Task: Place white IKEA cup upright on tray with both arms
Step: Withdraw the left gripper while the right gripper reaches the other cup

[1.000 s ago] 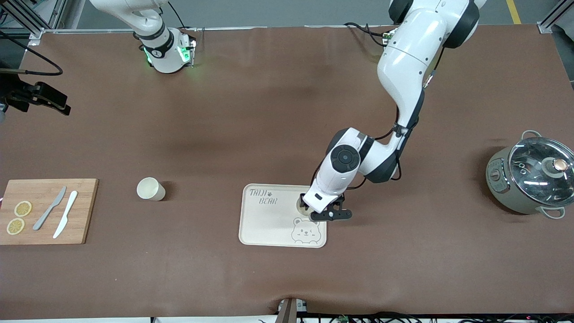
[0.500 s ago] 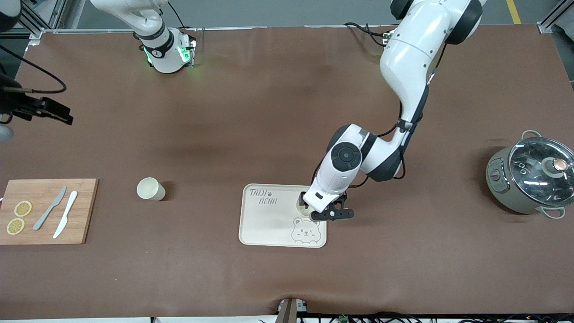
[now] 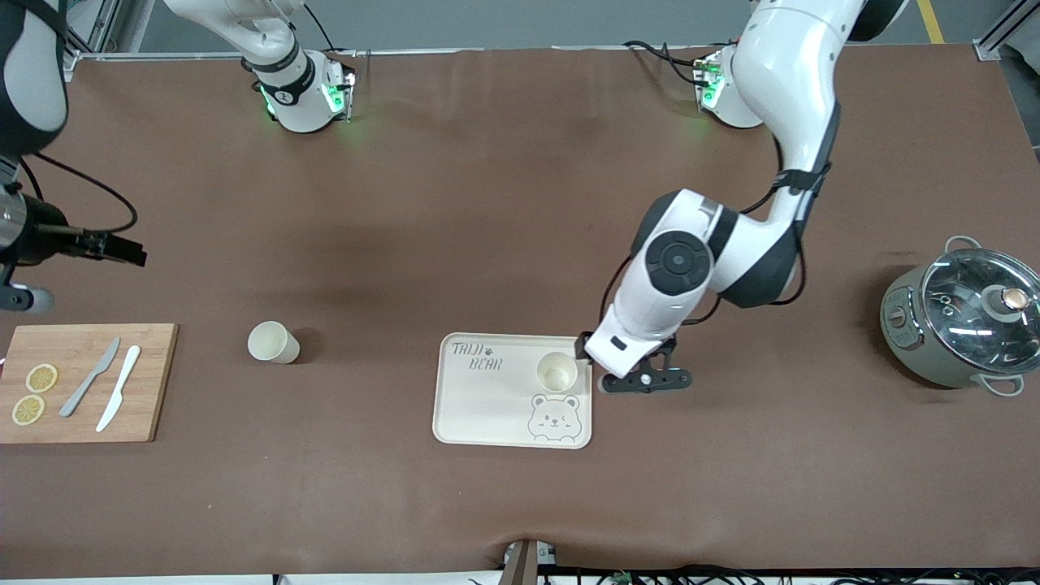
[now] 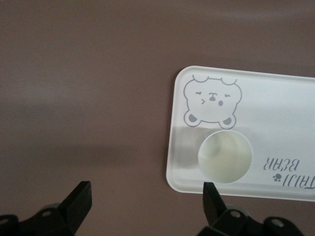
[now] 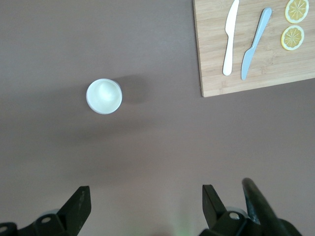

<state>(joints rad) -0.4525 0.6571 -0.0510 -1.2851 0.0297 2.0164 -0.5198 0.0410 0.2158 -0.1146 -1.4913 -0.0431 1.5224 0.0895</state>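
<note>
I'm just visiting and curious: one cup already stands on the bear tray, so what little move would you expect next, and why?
Probably the right gripper, open above the table, moves down toward the second cup. That cup stands upright on the table, off the tray, while the left gripper is open and clear of the cup on the tray.

Looking straight down from the right wrist, there's a white cup (image 5: 104, 96) standing upright on the brown table (image 5: 147, 147), mouth up and casting a soft shadow beside it. Well apart from it sits a wooden cutting board (image 5: 256, 69) with a white knife (image 5: 229, 37) and a grey knife (image 5: 255, 43) lying side by side, plus 2 lemon slices (image 5: 294, 23) next to them. The right gripper (image 5: 145, 209) has its 2 black fingers (image 5: 78, 209) spread wide over bare table, nothing between them.
</note>
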